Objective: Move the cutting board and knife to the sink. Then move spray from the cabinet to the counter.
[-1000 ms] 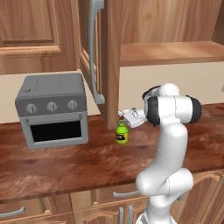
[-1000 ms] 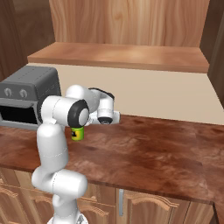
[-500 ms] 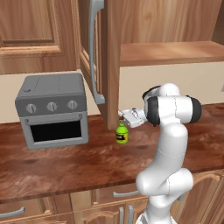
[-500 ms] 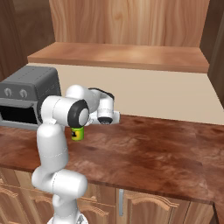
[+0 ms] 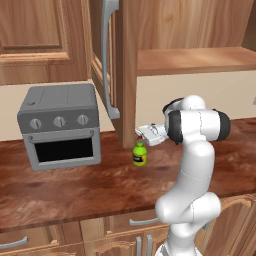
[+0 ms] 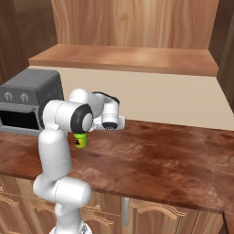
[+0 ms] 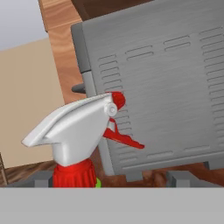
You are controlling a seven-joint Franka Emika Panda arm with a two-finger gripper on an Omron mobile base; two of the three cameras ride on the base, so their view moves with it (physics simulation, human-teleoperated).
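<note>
Simulated kitchen, seen from the base and from the hand. The spray (image 5: 139, 154), a small green bottle with a red-and-white trigger head, stands upright on the counter (image 5: 75, 190), a dark reddish-brown wood-grain top, to the right of the toaster oven (image 5: 61, 126) and just below the lower edge of the open cabinet (image 5: 115, 65) door. The white arm reaches leftward over the counter, and its gripper (image 5: 141, 133) sits level with the bottle's trigger head. In the hand view the two dark fingertips (image 7: 43, 177) stand spread well apart, one on either side of the red neck of the bottle, with a gap only between the right tip and the neck, so the jaws are open and nothing is pinched. Behind the white trigger head in that view lies the louvred grey side of the toaster oven. In the right base view the spray (image 6: 81, 140) shows partly behind the arm's elbow, resting on the counter (image 6: 160, 160) in front of the beige wall.
</note>
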